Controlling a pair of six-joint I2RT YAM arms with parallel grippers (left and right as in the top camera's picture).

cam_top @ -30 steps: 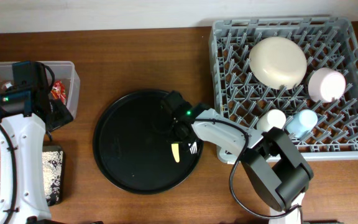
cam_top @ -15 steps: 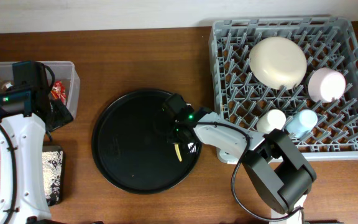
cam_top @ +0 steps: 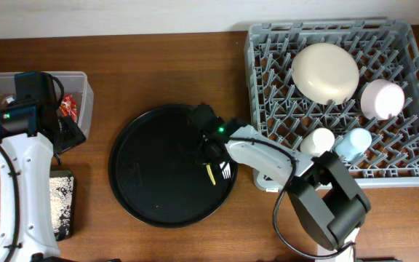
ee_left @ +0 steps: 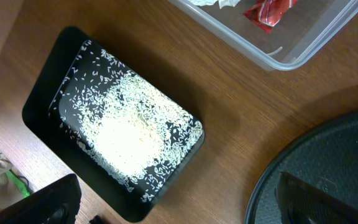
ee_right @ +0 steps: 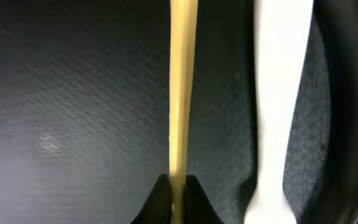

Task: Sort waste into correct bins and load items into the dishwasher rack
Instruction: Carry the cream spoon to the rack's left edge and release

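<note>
My right gripper (cam_top: 208, 156) is shut on the yellow utensil (ee_right: 182, 87) over the round black tray (cam_top: 151, 182); the utensil (cam_top: 211, 175) points toward the tray's near edge. The cream utensil (ee_right: 281, 93) lies beside it on the tray (ee_right: 73, 93). My left gripper (ee_left: 173, 202) is open and empty above the table, between the shallow black tray (ee_left: 48, 112) holding white rice grains (ee_left: 129, 130) and the round tray (ee_left: 328, 162). The clear tub (cam_top: 82, 91) holds the red wrapper (ee_left: 269, 9). The grey rack (cam_top: 268, 94) holds the cream bowl (cam_top: 324, 71), pink bowl (cam_top: 381, 98), white cup (cam_top: 317, 140) and light-blue cup (cam_top: 353, 144).
The rice tray also shows at the left edge in the overhead view (cam_top: 60, 204), partly under my left arm. The round tray sits between the tub and the rack on the brown wooden table (cam_top: 158, 65).
My right gripper has closed on the yellow utensil and turned it, so it now stands on its narrow edge. The left arm has not moved.
</note>
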